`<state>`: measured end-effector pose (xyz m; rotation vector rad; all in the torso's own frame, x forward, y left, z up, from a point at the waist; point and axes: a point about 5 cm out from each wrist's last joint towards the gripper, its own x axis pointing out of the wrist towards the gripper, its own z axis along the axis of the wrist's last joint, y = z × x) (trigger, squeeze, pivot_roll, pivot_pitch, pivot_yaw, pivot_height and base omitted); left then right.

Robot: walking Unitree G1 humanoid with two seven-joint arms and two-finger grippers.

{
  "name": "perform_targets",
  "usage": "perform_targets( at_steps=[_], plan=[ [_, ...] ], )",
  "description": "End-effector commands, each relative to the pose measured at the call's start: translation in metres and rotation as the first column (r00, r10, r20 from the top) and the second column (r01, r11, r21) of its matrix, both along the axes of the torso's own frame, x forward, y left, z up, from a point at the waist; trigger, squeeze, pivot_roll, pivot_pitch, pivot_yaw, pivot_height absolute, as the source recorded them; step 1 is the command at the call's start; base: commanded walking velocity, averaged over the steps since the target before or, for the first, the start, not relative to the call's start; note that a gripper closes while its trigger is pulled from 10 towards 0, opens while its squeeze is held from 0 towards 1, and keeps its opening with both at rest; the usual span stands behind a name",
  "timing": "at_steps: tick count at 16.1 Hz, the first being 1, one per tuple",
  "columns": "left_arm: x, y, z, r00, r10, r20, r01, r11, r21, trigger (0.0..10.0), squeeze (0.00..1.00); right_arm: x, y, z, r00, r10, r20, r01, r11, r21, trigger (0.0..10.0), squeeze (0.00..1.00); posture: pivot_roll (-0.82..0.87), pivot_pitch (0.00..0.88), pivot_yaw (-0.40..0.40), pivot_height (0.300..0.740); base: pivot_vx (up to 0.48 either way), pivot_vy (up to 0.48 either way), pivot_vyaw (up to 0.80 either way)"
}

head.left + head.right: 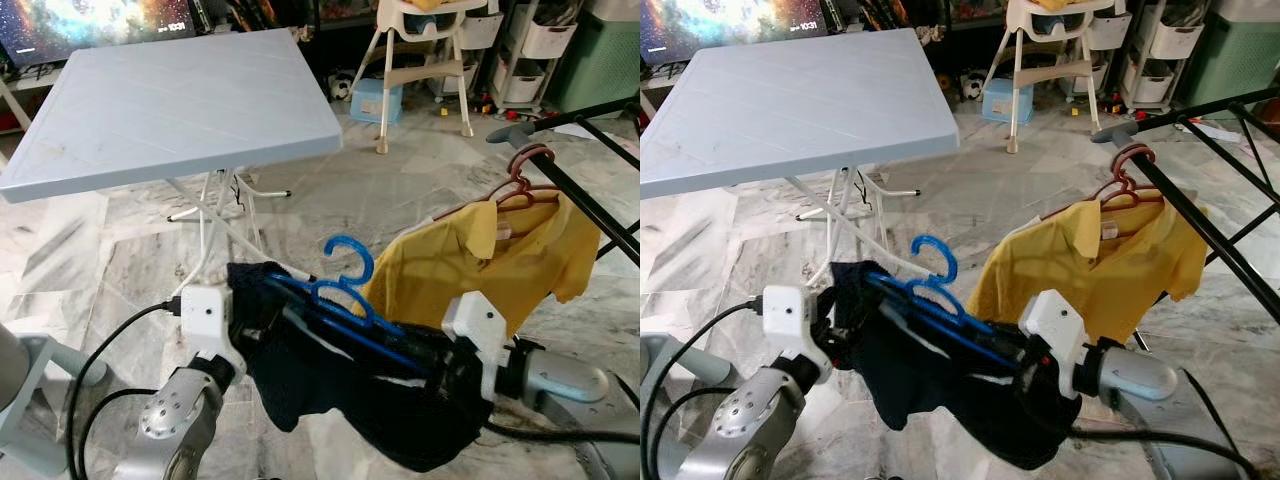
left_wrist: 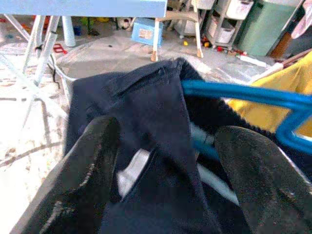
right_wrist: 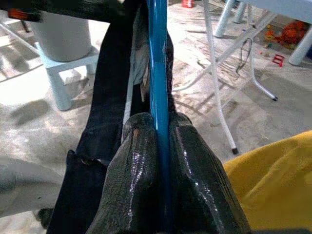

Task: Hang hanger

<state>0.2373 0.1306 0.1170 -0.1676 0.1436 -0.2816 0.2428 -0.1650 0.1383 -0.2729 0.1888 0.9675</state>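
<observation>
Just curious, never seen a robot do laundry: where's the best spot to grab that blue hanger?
Probably the straight bar of the blue hanger, from its end, where the right pincer clamps it. That leaves the hook free to catch the rack rail.

A bright blue plastic hanger (image 1: 345,290) carries a dark navy garment (image 1: 330,385); a yellow polo shirt (image 1: 490,265) hangs from a reddish-brown hanger (image 1: 522,180); pale grey-veined marble floor (image 1: 120,260).

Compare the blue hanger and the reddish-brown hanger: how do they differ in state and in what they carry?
The blue hanger is off the rack, clamped in the right pincer; the reddish-brown hanger already hangs on the black rack bar. The blue hanger carries a dark navy garment; the reddish-brown one carries a yellow polo shirt. The blue hanger lies tilted; the reddish-brown one hangs upright. Both have hooks.
</observation>
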Motion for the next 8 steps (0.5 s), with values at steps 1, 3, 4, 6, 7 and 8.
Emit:
perform_targets(
  at_steps=[1,3,4,6,7,8],
  plan=[
    [-0.003,0.000,0.003,1.000,-0.006,0.015,0.006,1.000,0.019,10.0,1.00,0.005,0.004,0.007,0.997,-0.027,0.065,0.027,1.000,-0.001,10.0,0.00,-0.07,0.087,0.044,0.740,0.000,0.000,0.00],
    [-0.001,0.005,0.004,0.999,0.042,0.023,-0.043,0.999,0.029,10.0,1.00,0.015,0.006,0.005,0.982,-0.161,0.096,0.158,0.987,0.032,10.0,0.00,-0.06,0.084,0.042,0.740,0.000,0.000,0.00],
    [0.001,0.013,0.005,0.994,0.102,0.044,-0.105,0.993,0.062,10.0,1.00,0.020,0.005,0.002,0.960,-0.259,0.104,0.255,0.966,0.047,10.0,0.00,-0.07,0.083,0.042,0.740,0.000,0.000,0.00],
    [-0.001,0.024,0.009,0.980,0.176,0.096,-0.187,0.974,0.129,10.0,1.00,0.023,0.001,-0.001,0.925,-0.365,0.107,0.358,0.930,0.077,10.0,0.00,-0.07,0.082,0.044,0.740,0.000,0.000,0.00],
    [-0.003,0.030,0.010,0.967,0.226,0.119,-0.242,0.959,0.146,10.0,1.00,0.024,-0.002,-0.002,0.903,-0.418,0.102,0.410,0.907,0.094,10.0,0.00,-0.07,0.082,0.046,0.740,0.000,0.000,0.00],
    [-0.011,0.043,0.013,0.930,0.324,0.170,-0.357,0.905,0.229,10.0,1.00,0.026,-0.011,-0.007,0.839,-0.540,0.069,0.530,0.838,0.130,10.0,0.00,-0.07,0.081,0.046,0.740,0.000,0.000,0.00]
  ],
)
